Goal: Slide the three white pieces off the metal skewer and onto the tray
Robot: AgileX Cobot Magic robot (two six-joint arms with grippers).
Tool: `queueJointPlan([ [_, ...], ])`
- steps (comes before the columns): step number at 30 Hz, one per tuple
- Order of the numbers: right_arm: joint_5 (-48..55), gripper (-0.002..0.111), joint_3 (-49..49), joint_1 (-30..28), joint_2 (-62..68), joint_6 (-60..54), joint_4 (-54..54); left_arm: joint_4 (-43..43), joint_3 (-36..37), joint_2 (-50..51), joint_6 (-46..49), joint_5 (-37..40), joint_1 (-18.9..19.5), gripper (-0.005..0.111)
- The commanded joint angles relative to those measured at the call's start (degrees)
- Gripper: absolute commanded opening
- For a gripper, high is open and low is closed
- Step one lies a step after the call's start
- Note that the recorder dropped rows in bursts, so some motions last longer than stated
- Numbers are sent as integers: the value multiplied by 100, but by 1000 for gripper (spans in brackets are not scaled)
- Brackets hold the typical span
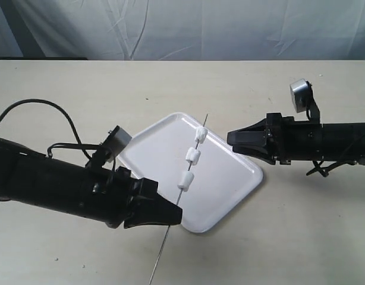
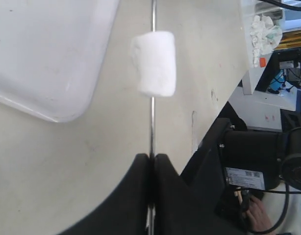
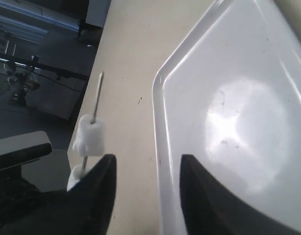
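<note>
The thin metal skewer (image 1: 170, 222) is held slanted over the white tray (image 1: 227, 178), with my left gripper (image 1: 176, 215) shut on its lower part near the tray's front corner. All three white pieces sit threaded on the rod above the tray: top (image 1: 200, 135), middle (image 1: 192, 156), low (image 1: 185, 180). In the left wrist view the skewer (image 2: 152, 122) runs out from the left gripper (image 2: 152, 161) through the nearest piece (image 2: 154, 63). My right gripper (image 1: 230, 139) stands open just right of the top piece, holding nothing. The right wrist view shows that gripper (image 3: 148, 161) over the tray rim (image 3: 158, 122), beside the skewer tip (image 3: 96, 98) and the top piece (image 3: 90, 136).
A pale wooden table (image 1: 81, 101) carries everything, with a grey cloth backdrop (image 1: 182, 27) behind. A black cable (image 1: 63, 119) loops over the left arm. Beyond the table edge the left wrist view shows lab equipment (image 2: 268, 161).
</note>
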Motion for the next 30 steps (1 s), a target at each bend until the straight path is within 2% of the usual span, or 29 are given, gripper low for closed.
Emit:
queueJointPlan([
  [1, 70, 42, -47, 234, 13, -83, 71, -81, 13, 10, 198, -58, 30, 0],
  [6, 70, 32, -47, 400, 13, -136, 71, -81, 13, 10, 175, -60, 30, 0],
  [17, 70, 33, -97, 651, 13, -146, 71, -81, 13, 10, -371, 193, 30, 0],
  [21, 70, 33, -196, 665, -8, -47, 71, -81, 13, 10, -541, 65, 30, 0],
  [23, 70, 36, -244, 665, -21, -12, 71, -81, 13, 10, -526, 74, 30, 0],
  [27, 70, 53, -428, 713, -21, 182, 71, -81, 13, 10, -478, 156, 30, 0],
  [30, 70, 53, -571, 791, -21, 350, 71, -81, 13, 10, -478, 157, 30, 0],
])
